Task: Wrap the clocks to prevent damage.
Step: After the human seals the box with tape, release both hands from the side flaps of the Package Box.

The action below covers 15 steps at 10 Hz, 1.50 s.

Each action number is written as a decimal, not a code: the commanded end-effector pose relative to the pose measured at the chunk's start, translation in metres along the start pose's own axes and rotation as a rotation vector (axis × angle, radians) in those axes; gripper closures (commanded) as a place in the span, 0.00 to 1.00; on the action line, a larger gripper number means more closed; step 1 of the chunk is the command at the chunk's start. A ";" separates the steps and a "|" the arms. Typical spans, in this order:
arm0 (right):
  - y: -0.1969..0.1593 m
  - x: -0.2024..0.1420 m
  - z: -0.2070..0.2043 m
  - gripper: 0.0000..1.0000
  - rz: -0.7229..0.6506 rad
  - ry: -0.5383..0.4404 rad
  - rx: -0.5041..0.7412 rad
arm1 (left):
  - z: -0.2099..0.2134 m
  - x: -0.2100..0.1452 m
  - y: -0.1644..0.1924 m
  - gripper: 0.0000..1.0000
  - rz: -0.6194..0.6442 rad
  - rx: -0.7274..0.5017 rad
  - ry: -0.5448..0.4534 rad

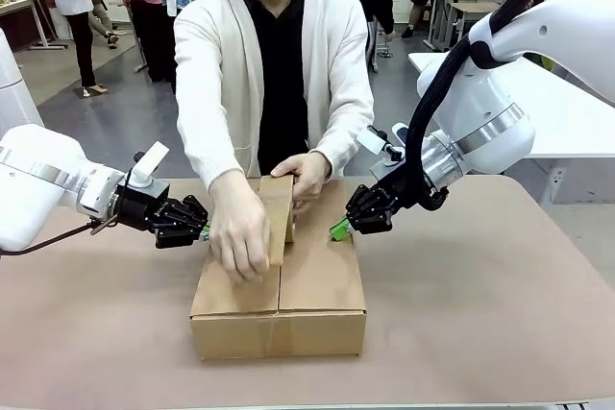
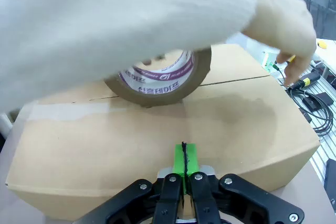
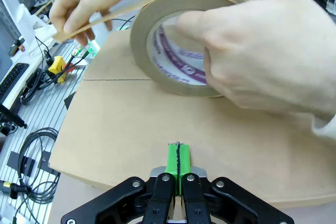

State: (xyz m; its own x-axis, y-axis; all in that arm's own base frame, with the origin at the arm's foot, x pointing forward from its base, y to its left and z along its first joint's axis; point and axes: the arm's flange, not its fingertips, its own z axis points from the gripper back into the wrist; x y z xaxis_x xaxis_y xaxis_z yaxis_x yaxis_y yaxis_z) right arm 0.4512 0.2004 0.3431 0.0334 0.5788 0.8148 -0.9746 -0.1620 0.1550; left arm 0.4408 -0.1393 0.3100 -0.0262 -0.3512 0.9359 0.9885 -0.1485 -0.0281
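Left end effector and right end effector, both closed and gripping nothing, sit against the left and right sides of the cardboard box; its seam runs near to far; the clocks are judged to lie inside the box; a person's hand runs the tape roll along the top; the surface offers room on both flanks.

A robotics lab: white robot arms flank a brown table, work tables stand far right, loose cables lie alongside.

Matt cardboard box, smooth brown tape roll, ribbed cloth sleeve.
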 end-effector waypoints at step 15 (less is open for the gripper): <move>0.000 -0.003 -0.002 0.99 -0.004 0.004 0.000 | -0.003 -0.003 -0.001 1.00 -0.003 0.005 0.009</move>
State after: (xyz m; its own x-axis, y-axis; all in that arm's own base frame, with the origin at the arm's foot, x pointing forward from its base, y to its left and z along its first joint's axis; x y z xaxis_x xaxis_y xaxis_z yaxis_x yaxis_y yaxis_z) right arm 0.4512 0.2004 0.3426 0.0342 0.5789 0.8147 -0.9744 -0.1620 0.1560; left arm 0.4408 -0.1393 0.3097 -0.0257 -0.3514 0.9359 0.9885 -0.1486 -0.0287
